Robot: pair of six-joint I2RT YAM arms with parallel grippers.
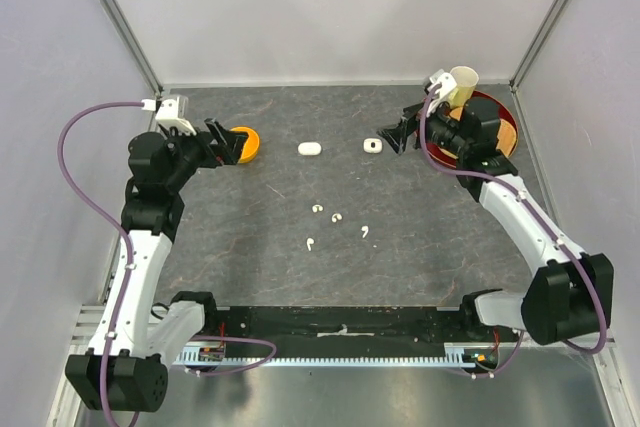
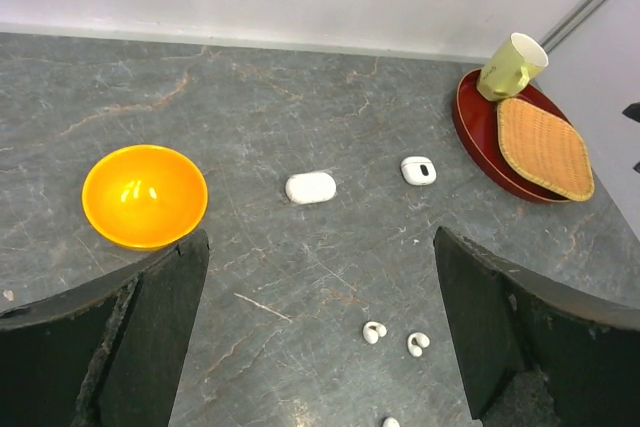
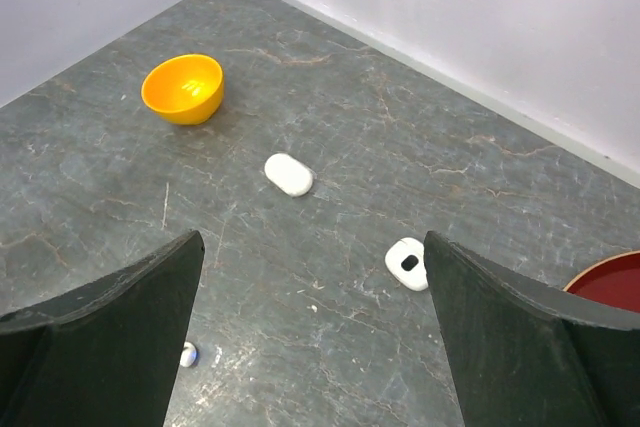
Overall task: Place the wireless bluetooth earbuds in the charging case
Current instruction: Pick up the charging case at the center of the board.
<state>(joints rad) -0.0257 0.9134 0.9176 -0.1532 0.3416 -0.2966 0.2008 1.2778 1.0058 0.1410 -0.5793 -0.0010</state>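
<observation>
Several tiny white earbuds [image 1: 336, 217] lie loose on the grey table's middle; two of them [image 2: 374, 331] show low in the left wrist view and one [image 3: 187, 354] by the left finger in the right wrist view. Two small white charging cases lie beyond them: a plain oval one [image 1: 309, 148] [image 2: 311, 187] [image 3: 289, 174] and one with a dark spot [image 1: 373, 145] [image 2: 418, 170] [image 3: 408, 263]. My left gripper [image 1: 228, 142] [image 2: 320, 242] hovers open at the back left, empty. My right gripper [image 1: 398, 135] [image 3: 312, 242] is open and empty, just right of the spotted case.
An orange bowl [image 1: 247, 142] [image 2: 145, 195] [image 3: 183, 88] sits beside the left gripper. A red tray [image 1: 503, 117] [image 2: 470, 132] at the back right holds a pale yellow cup [image 1: 462, 82] [image 2: 512, 65] and a woven mat [image 2: 543, 147]. White walls enclose the table.
</observation>
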